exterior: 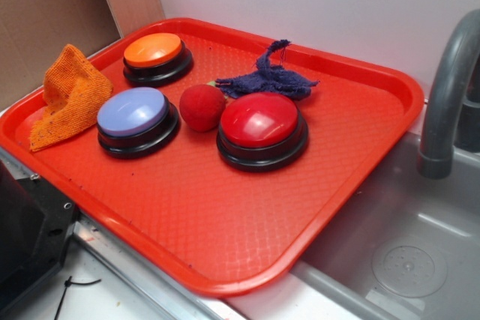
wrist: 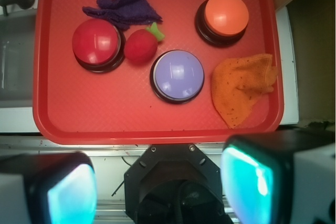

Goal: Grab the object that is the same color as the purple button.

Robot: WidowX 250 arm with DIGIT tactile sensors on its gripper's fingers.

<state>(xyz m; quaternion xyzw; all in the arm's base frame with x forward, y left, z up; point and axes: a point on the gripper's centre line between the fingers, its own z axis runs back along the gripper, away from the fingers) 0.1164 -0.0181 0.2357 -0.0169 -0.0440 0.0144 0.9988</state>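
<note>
A small dark purple-blue rag [exterior: 268, 79] with frayed stringy ends lies on the red tray [exterior: 247, 237] behind the red-topped button; in the wrist view the rag [wrist: 125, 4] is at the top left. The purple button [exterior: 137, 119], lavender dome on a black base, sits left of centre; in the wrist view it [wrist: 177, 75] is mid-frame. My gripper [wrist: 160, 184] is high above the tray's near edge, jaws wide apart and empty, its fingers [wrist: 71, 190] at the bottom corners. It is out of the exterior view.
An orange-topped button [exterior: 156, 56], a red-topped button [exterior: 262, 130], a red plush strawberry [exterior: 202, 107] and an orange knitted cloth [exterior: 69, 95] share the tray. A grey faucet [exterior: 448, 95] and sink [exterior: 409, 249] are at the right. A black robot base [exterior: 26, 237] stands at the lower left.
</note>
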